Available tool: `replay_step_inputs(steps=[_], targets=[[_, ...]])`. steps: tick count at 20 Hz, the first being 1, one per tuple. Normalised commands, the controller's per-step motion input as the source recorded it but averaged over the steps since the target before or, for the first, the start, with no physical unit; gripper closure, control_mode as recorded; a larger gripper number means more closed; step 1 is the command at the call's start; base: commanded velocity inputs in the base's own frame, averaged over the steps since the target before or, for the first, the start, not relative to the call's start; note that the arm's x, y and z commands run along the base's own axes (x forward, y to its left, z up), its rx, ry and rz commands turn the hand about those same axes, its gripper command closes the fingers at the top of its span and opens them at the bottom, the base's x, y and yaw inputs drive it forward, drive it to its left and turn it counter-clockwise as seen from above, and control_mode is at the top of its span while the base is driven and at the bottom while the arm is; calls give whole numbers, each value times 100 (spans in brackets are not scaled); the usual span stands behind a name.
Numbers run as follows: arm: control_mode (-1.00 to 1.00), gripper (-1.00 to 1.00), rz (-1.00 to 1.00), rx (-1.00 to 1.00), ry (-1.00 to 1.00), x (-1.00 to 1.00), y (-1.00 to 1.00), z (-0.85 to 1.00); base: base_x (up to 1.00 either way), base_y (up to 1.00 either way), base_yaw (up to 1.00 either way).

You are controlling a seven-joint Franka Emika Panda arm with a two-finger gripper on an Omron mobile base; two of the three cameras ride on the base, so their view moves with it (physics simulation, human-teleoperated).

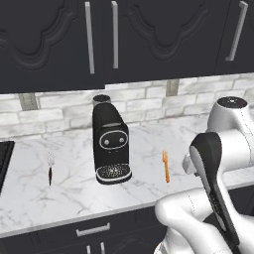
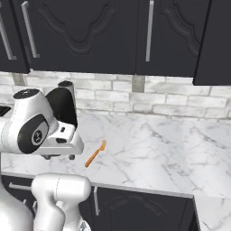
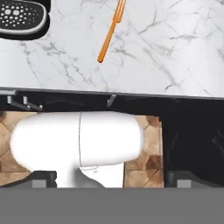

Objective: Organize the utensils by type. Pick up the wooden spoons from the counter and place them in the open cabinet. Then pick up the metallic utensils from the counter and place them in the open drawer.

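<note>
An orange fork [image 1: 166,166] lies on the white marble counter [image 1: 149,139], to the right of the coffee machine; it is the slim orange thing [image 2: 95,153] in the right base view too. In the hand view the fork [image 3: 111,30] lies near the top, beyond the counter's front edge. A silver fork with a dark handle [image 1: 50,166] lies to the left of the machine. My gripper [image 3: 113,179] is open, its fingertips [image 3: 43,178] wide apart with nothing between them, and it hangs in front of the counter edge. The orange fork is the wooden utensil of the task; the open cabinet and the open drawer are out of view.
A black coffee machine [image 1: 111,144] stands mid-counter, its drip tray [image 3: 22,17] close to the orange fork. A dark stove edge [image 1: 4,161] is at the far left. Shut dark wall cabinets [image 1: 114,34] hang above. Below the counter are dark fronts with handles [image 1: 93,229].
</note>
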Motion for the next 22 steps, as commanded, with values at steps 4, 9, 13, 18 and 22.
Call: replay_step_inputs(steps=[4,9,13,18,22], targets=[[-100,-100,12,9,12,49,-39,-19,0,0,0],[-100,-100,0,-1,3,66,-4,-29,0,0,0],[-100,-100,0,-5,4,63,8,-32,0,0,0],[-100,-100,0,-1,6,38,9,-47,0,0,0],[-100,-100,0,1,6,36,0,-48,0,0,0]])
